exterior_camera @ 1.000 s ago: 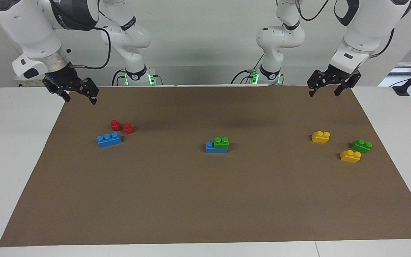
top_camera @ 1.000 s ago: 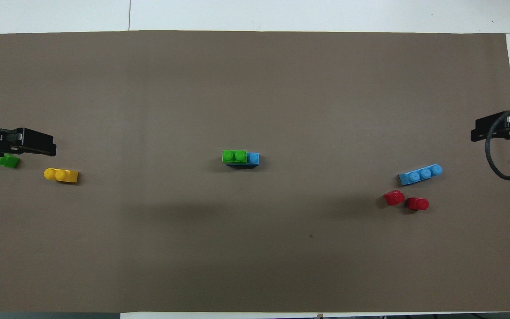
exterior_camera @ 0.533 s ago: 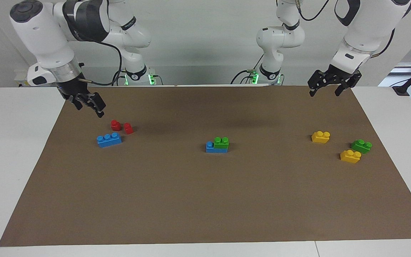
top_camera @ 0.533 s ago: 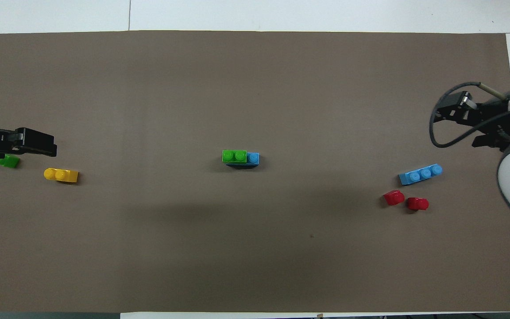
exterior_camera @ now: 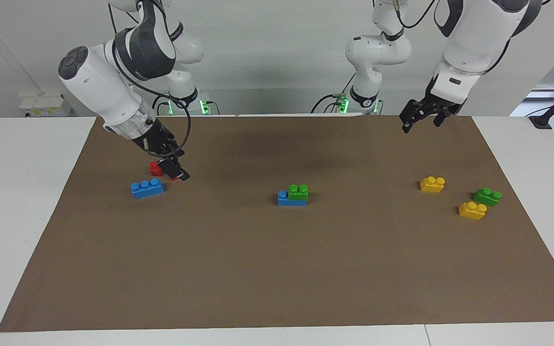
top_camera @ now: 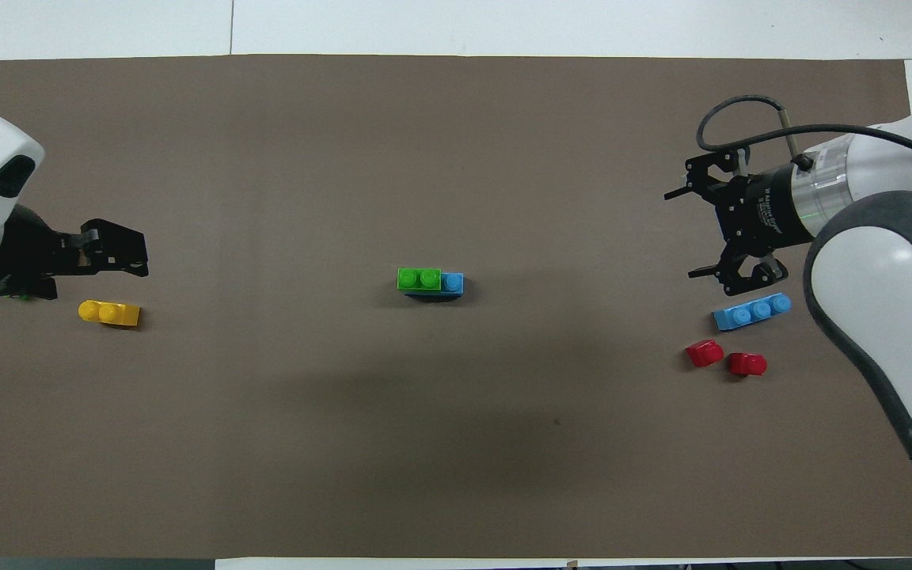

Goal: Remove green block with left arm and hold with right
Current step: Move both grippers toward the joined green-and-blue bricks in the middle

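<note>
Green block [exterior_camera: 299,191] sits on a blue brick [exterior_camera: 291,200] mid-worktop, untouched; right hand [exterior_camera: 173,166], fingers apart, has swung over bare mat, while left hand [exterior_camera: 419,115], also apart, edges inward.

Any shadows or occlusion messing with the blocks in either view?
Facing view: soft arm shadows near the robots' edge of the brown mat; green block evenly lit, right tool overlaps the red blocks. Overhead view: broad faint shadow nearer the robots than the green block; left tool hides the darker green brick.
</note>
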You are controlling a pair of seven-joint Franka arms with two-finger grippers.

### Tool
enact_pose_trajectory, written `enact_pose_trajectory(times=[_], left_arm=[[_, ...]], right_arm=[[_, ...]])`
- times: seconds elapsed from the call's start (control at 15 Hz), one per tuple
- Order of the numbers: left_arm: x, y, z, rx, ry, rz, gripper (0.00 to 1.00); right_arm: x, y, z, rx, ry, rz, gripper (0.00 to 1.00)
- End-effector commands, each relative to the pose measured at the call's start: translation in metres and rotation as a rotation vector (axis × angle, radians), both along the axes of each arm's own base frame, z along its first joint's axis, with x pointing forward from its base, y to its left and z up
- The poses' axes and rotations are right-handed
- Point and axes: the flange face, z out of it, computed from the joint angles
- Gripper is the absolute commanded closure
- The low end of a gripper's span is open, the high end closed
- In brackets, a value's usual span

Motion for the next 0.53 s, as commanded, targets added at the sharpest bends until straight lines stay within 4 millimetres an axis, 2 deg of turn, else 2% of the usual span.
enact_pose_trajectory(times=[0.0, 0.2, 0.33, 0.47], left_arm=[[-0.022, -0.030, -0.012, 0.006, -0.041, 0.163, 0.00], [-0.034, -0.058, -0.021, -0.006, -0.075, 0.345, 0.00], [-0.040, -0.075, -0.028, -0.005, -0.068, 0.498, 0.00], [-0.047, -0.108, -0.047, -0.044, -0.096, 0.668, 0.00]], right_arm=[[-0.006, 0.037, -0.030, 0.022, 0.069, -0.031, 0.00], [0.004, 0.048, -0.056, 0.084, 0.126, -0.115, 0.00], [0.007, 0.069, -0.069, 0.096, 0.132, -0.163, 0.00], [0.010, 0.091, -0.086, 0.127, 0.151, -0.207, 0.00]])
